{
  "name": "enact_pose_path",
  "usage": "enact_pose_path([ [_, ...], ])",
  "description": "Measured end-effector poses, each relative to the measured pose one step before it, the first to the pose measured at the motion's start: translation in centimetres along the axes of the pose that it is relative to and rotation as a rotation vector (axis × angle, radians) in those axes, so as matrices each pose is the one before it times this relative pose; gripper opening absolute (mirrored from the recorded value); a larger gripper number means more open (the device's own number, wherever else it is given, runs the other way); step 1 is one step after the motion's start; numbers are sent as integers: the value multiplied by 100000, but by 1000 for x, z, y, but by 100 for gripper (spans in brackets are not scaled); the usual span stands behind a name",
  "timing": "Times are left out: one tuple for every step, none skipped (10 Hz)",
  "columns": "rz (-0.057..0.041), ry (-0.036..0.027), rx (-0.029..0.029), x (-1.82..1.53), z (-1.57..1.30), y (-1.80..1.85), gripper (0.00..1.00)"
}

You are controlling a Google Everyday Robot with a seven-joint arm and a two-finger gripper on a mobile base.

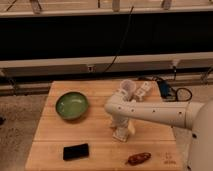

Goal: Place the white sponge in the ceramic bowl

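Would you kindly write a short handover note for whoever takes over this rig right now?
Pincer: open, pointing down, low at the table right of centre, at the white sponge.
White sponge: lies on the table at the pincer's tip; no grip is visible.
Ceramic bowl: on the left part of the table, empty, well apart from the sponge.
Done: the pincer is at the sponge.
Left: close on the sponge, lift it, carry it left, release it into the bowl.

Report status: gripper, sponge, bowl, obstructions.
Gripper low over table, jaws open. White sponge at its tip, on table. Ceramic bowl empty, image-left. Nothing between them.
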Motion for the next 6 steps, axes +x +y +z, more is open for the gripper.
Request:
enact_pose_path([
  [-149, 105, -118, -42, 25, 21, 80],
  [-39, -54, -33, -92, 16, -35, 80],
  [-170, -125, -25, -106, 3, -53, 79],
  [-273, -98, 85, -42, -18, -142, 76],
  [-421, -37, -49, -71, 83, -71, 77],
  [-114, -40, 27, -13, 2, -34, 80],
])
